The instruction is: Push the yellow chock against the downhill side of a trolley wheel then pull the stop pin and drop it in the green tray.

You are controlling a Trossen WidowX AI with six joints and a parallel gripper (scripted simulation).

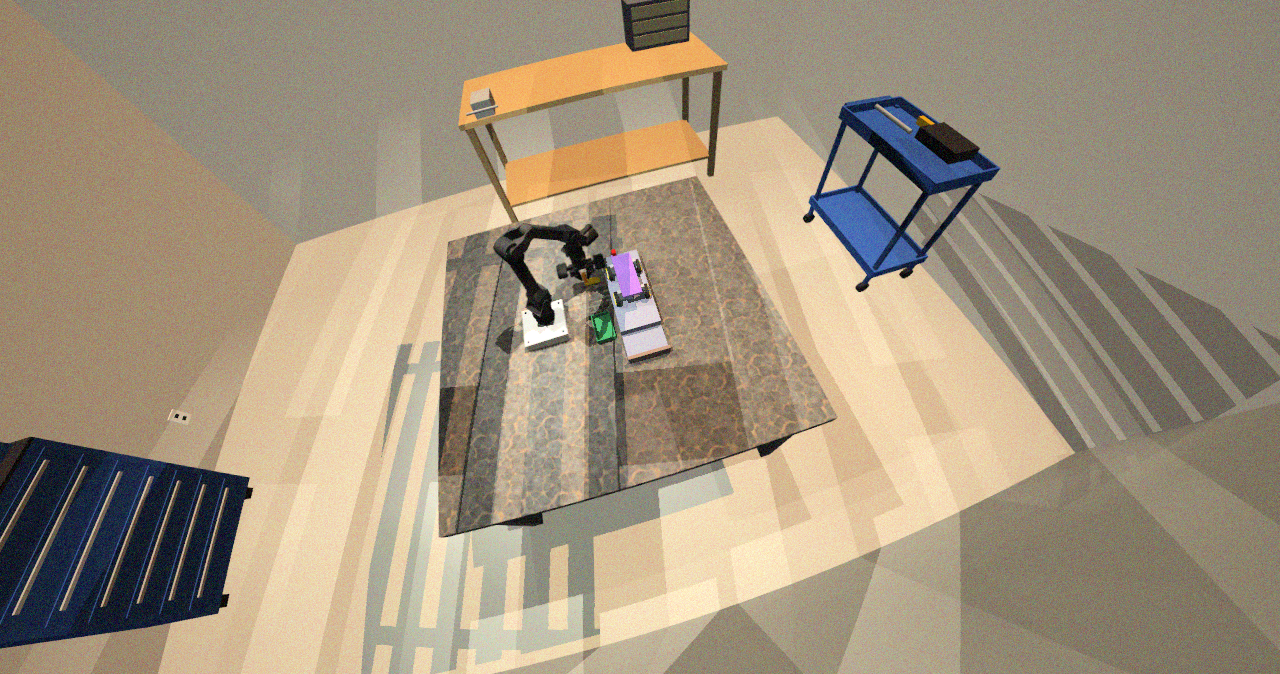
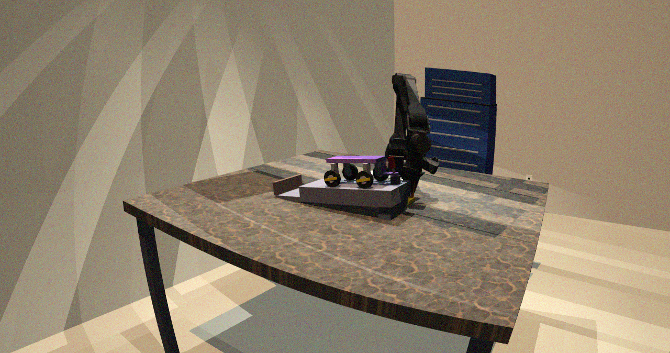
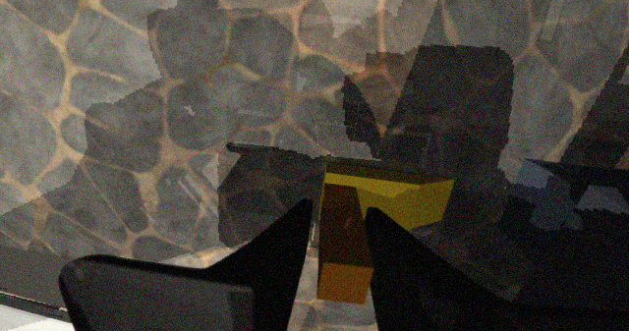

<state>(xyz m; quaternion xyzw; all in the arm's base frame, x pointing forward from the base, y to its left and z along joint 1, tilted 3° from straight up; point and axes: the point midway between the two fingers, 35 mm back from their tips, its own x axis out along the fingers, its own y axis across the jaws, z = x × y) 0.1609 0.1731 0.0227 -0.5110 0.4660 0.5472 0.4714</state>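
The chock (image 1: 592, 282) (image 2: 411, 200) (image 3: 425, 198) stands on the table beside the ramp (image 1: 640, 314) (image 2: 356, 197), on the arm's side near the uphill end. Its orange handle (image 3: 343, 283) points up. My gripper (image 1: 584, 277) (image 2: 415, 187) (image 3: 338, 213) is low with its fingers partly closed around the handle. In the wrist view the right finger meets the handle's edge, and a thin gap shows at the left finger. The purple-topped trolley (image 1: 628, 274) (image 2: 356, 159) stands on the ramp's upper part. The red-headed pin (image 1: 613, 252) (image 2: 391, 162) is upright at its uphill end. The green tray (image 1: 603, 328) lies beside the lower ramp.
The white arm base (image 1: 546, 334) is left of the tray. A low end board (image 2: 287, 184) closes the ramp's downhill end. Dark shadows cover the right of the wrist view. A workbench, a blue cart and a blue cabinet stand off the table.
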